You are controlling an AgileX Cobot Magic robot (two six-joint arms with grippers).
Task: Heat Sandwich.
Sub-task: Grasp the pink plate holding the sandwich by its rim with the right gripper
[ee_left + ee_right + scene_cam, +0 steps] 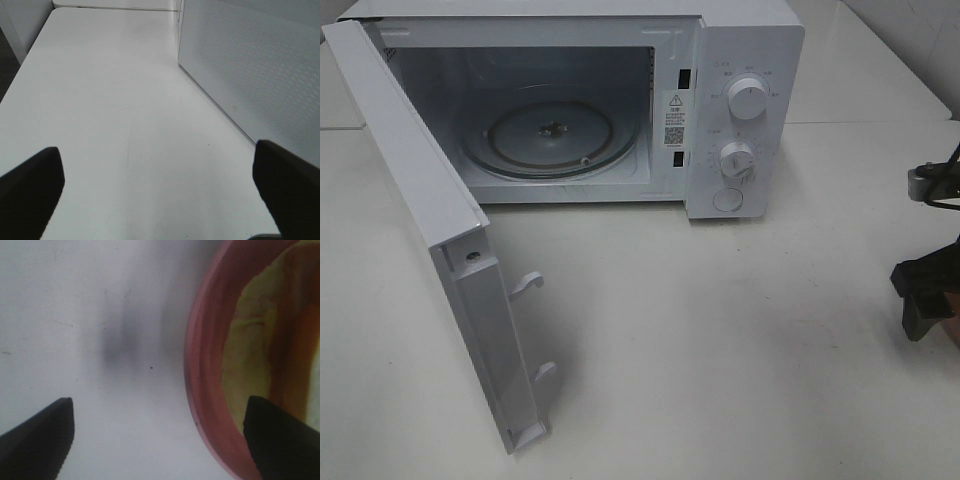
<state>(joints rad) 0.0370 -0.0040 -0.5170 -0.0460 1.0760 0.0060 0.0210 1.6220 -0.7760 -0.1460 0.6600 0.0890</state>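
Note:
In the right wrist view the sandwich shows as pale yellowish bread with an orange-tan edge, lying on a round pink plate. My right gripper is open and close above the table, one finger over the bare table and the other over the plate's inside, so the rim lies between them. In the exterior high view only the right gripper shows, at the far right edge; the sandwich is out of that view. My left gripper is open over bare table, holding nothing.
The white microwave stands at the back with its door swung wide open toward the front left. Its glass turntable carries nothing. A dotted white panel of the microwave rises beside the left gripper.

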